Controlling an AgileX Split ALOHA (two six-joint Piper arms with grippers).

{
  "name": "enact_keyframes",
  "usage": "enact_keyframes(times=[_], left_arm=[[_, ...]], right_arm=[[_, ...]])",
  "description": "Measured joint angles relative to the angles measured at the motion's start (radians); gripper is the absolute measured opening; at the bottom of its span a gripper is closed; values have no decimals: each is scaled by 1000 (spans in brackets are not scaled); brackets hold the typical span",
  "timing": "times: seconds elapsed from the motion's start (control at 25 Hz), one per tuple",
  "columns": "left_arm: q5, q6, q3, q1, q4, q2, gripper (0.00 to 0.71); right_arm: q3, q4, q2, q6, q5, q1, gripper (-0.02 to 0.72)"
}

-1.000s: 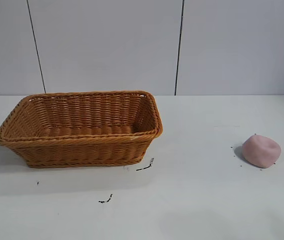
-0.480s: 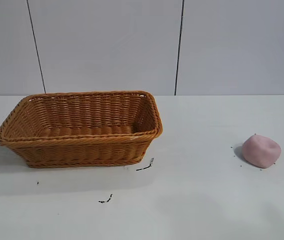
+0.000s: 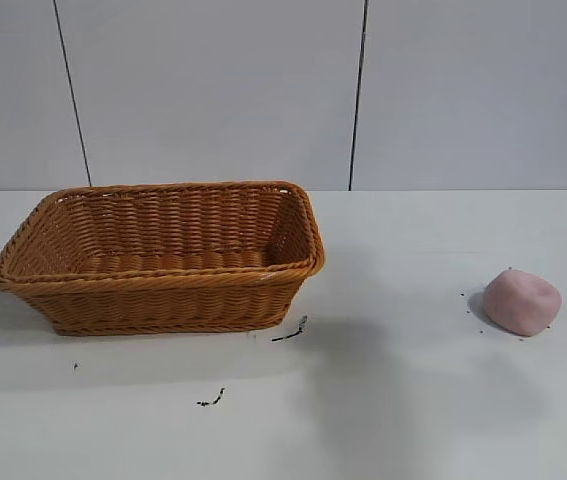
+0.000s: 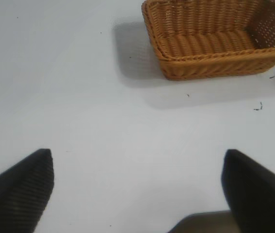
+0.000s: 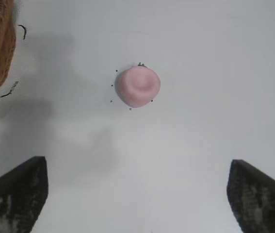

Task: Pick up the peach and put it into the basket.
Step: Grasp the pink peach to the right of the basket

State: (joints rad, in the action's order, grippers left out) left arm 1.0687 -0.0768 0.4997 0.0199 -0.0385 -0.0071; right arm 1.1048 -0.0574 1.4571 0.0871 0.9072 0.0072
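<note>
Both tools (image 4: 137, 194) (image 5: 137, 194) hang spread above bare table (image 3: 413, 400); peach (image 3: 521, 302) sits well apart from basket (image 3: 163, 255).

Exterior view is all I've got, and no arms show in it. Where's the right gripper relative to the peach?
Observer: The right gripper hangs above the table with the peach ahead of its jaws, not between them.
Operator: Are the jaws open?
Observer: Yes, spread wide and empty.
Operator: And the left one?
Observer: The left gripper is open too, over bare table, with the basket well ahead of it.
Operator: Anything in the basket?
Observer: From the left wrist view, the part inside that shows is empty.
</note>
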Motion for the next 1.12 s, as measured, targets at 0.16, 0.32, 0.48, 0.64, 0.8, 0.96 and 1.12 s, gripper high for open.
enact_keyframes(times=[0.16, 0.32, 0.48, 0.64, 0.8, 0.96, 1.12], left_arm=[[0, 0, 0, 0, 0, 0, 692], [0, 0, 0, 0, 0, 0, 692], [0, 0, 0, 0, 0, 0, 692], [0, 0, 0, 0, 0, 0, 692], [0, 0, 0, 0, 0, 0, 692], [0, 0, 0, 0, 0, 0, 692], [0, 0, 0, 0, 0, 0, 692]], right_arm=[[107, -2, 172, 0, 9, 0, 689], [161, -2, 305, 0, -38, 0, 689], [169, -2, 420, 4, -80, 0, 689], [169, -2, 522, 7, -126, 0, 689], [169, -5, 587, 7, -196, 0, 689], [169, -7, 616, 7, -245, 0, 689], [169, -8, 618, 7, -272, 0, 688]])
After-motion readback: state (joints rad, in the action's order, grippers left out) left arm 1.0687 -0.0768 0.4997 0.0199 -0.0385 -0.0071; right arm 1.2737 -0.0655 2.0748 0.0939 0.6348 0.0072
